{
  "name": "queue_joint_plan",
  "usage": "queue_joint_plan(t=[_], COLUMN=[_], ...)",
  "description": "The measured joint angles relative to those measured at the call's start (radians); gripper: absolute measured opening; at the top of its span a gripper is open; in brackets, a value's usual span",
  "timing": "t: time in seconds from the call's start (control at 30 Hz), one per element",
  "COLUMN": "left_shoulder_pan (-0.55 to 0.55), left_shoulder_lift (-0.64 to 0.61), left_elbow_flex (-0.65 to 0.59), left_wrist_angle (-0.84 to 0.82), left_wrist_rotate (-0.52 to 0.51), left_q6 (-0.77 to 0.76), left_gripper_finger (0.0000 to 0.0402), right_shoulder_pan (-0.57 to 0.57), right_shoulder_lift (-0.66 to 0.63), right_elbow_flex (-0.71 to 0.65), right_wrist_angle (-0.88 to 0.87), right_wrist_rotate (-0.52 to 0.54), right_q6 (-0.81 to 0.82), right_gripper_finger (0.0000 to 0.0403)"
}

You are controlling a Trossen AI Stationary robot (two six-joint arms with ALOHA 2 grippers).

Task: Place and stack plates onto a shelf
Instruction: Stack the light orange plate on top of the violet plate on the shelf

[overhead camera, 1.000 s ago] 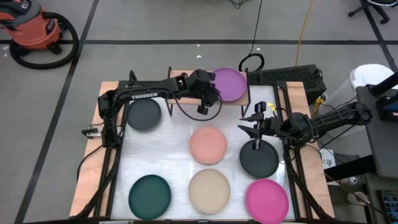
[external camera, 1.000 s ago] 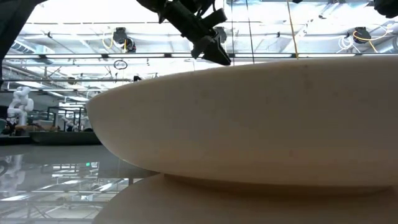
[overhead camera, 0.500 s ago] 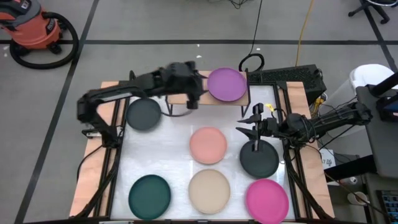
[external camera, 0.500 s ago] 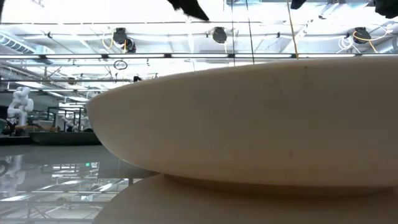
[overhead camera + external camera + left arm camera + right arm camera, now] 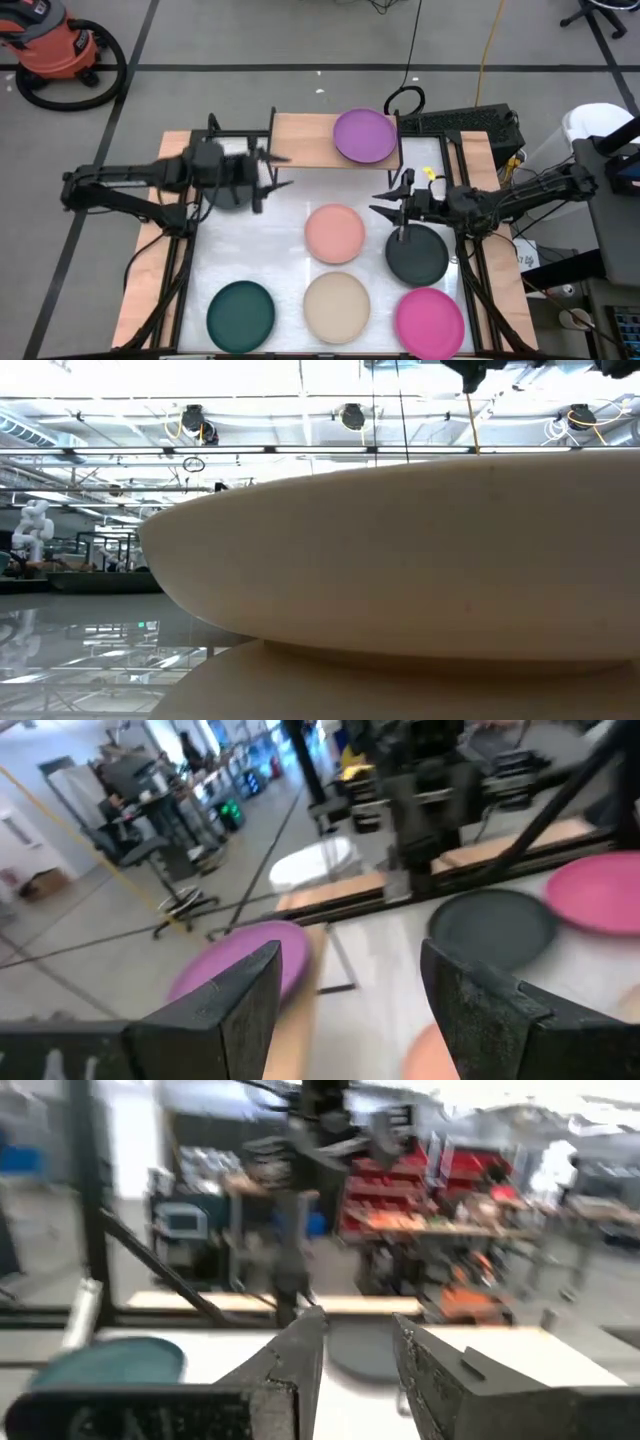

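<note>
**A:** What I see: the left gripper (image 5: 268, 171), fingers spread and empty, is drawing back from the shelf, high over the round matte dark grey plate (image 5: 230, 184) left of centre.

**B:** Yep. The plate's far below those fingers. The light-wood shelf (image 5: 305, 140), top centre, holds one round matte purple plate (image 5: 364, 135). The right gripper (image 5: 389, 203) is spread too, above the other dark plate (image 5: 417, 255).

Grey floor (image 5: 250, 40) with dark lines, an orange shop vacuum (image 5: 55, 50) in the corner. Red shelves (image 5: 440, 1180), maybe storage bins, stand behind; ceiling lamps (image 5: 350, 415) hang above.
</note>
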Motion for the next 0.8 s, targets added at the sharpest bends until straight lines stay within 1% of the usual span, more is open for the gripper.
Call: queue_joint_plan(t=[0.07, 0.13, 0.27, 0.3, 0.4, 0.47, 0.57, 0.8], left_shoulder_pan=[-0.024, -0.043, -0.067, -0.070, -0.078, -0.080, -0.080, -0.080], left_shoulder_lift=[-0.063, -0.120, -0.189, -0.200, -0.218, -0.216, -0.217, -0.216], left_elbow_flex=[-0.115, -0.211, -0.358, -0.383, -0.449, -0.474, -0.483, -0.483], left_wrist_angle=[0.088, 0.164, 0.296, 0.323, 0.403, 0.420, 0.428, 0.428], left_wrist_rotate=[0.000, -0.001, -0.007, -0.009, -0.012, -0.012, -0.033, -0.039], left_q6=[-0.037, -0.071, -0.118, -0.128, -0.147, -0.146, -0.148, -0.148], left_gripper_finger=[0.0243, 0.0243, 0.0243, 0.0243, 0.0243, 0.0243, 0.0243, 0.0243], right_shoulder_pan=[0.000, 0.000, 0.000, 0.000, 0.000, 0.000, 0.000, 0.029], right_shoulder_lift=[0.029, 0.067, 0.152, 0.174, 0.233, 0.261, 0.290, 0.364], right_elbow_flex=[0.048, 0.095, 0.162, 0.171, 0.173, 0.173, 0.173, 0.173], right_wrist_angle=[-0.097, -0.180, -0.259, -0.274, -0.260, -0.243, -0.264, -0.469], right_wrist_rotate=[0.038, 0.040, 0.035, 0.018, -0.094, -0.097, -0.098, -0.125], right_q6=[0.022, 0.046, 0.064, 0.063, 0.008, -0.007, 0.006, 0.066], right_gripper_finger=[0.0105, 0.0105, 0.0105, 0.0105, 0.0105, 0.0105, 0.0105, 0.0105])
